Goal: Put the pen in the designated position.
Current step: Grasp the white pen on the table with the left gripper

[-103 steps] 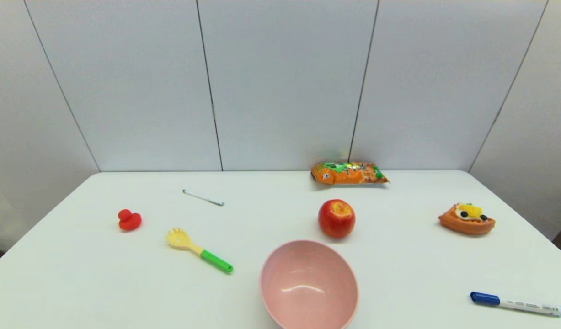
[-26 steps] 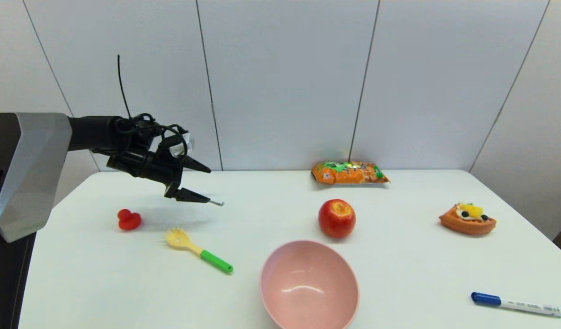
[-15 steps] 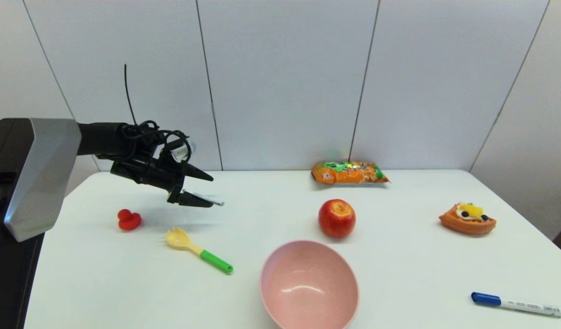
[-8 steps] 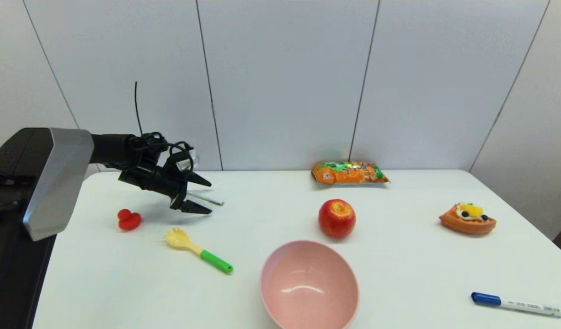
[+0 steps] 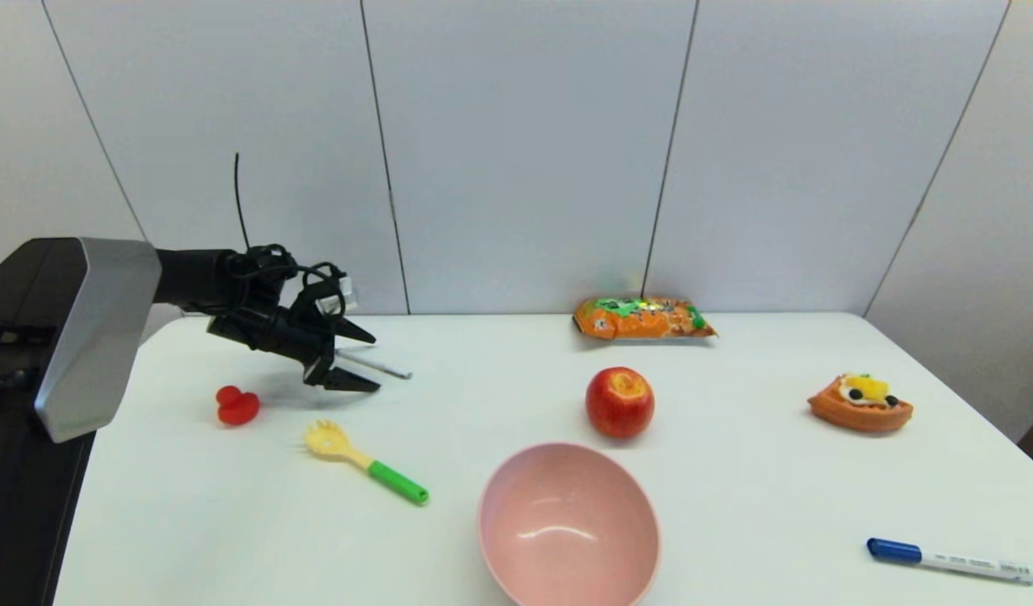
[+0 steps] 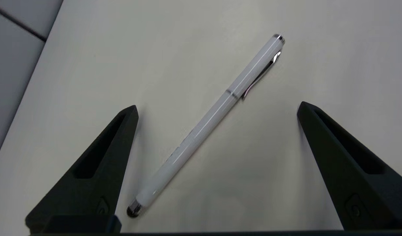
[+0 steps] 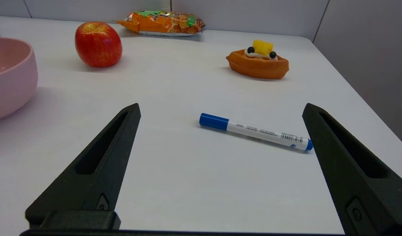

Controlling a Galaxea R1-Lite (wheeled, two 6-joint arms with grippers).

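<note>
Left end effector (image 5: pixel 358 362) is released, its two fingers (image 6: pixel 102 164) spread wide and lowered close over the surface (image 5: pixel 516 396) at the far left. This spread appears set so that one finger passes down each side of the pen (image 6: pixel 207 123). The pen lies flat on the surface between the fingers, touching neither. In the left wrist view it runs diagonally across the gap, dark tip close beside one finger, clip end well past the fingertips. Because the pen is skewed, closing may rotate it before it seats.

Right end effector (image 7: pixel 220 111) is parked low at the near right, released, grasping nothing.

In the head view, the pen's exposed end points toward 3 o'clock from the left end effector.
</note>
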